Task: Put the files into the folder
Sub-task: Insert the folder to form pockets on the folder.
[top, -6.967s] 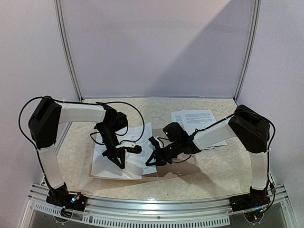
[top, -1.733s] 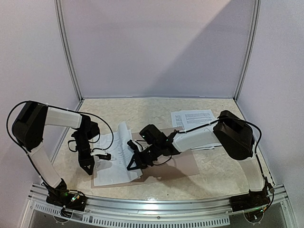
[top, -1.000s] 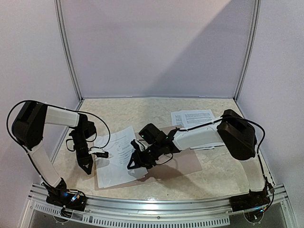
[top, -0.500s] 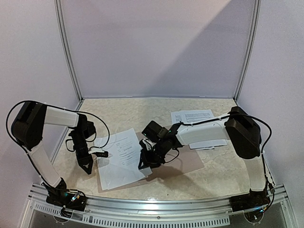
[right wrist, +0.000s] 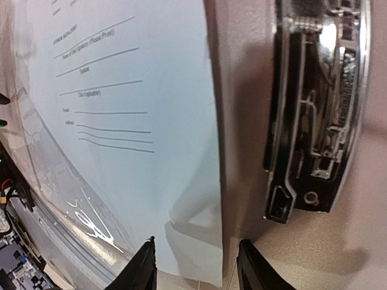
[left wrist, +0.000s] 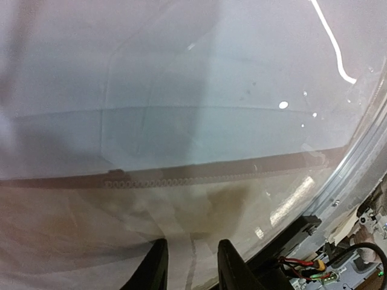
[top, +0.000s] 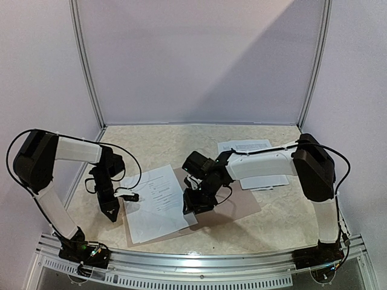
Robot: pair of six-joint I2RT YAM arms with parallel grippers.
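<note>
Now the glossy sleeved files [top: 154, 202] lie flat on the open taupe folder [top: 236, 208], left of its shiny metal clip [right wrist: 314, 121]. The right gripper [right wrist: 197, 243] hangs spread above the paper's edge. The left gripper [left wrist: 191, 248] meets clear plastic, grip unclear.

Soft, even light overhead, a diagonal shadow crossing the back wall [top: 199, 60]; the left wrist view is hazy, glare streaking the plastic sleeve [left wrist: 181, 90] at 1 o'clock.

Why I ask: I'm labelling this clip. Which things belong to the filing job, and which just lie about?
Job: folder, its metal clip, sleeved sheet lying on it, printed sheets farther back.
Lying about: marbled table, aluminium rail.
</note>
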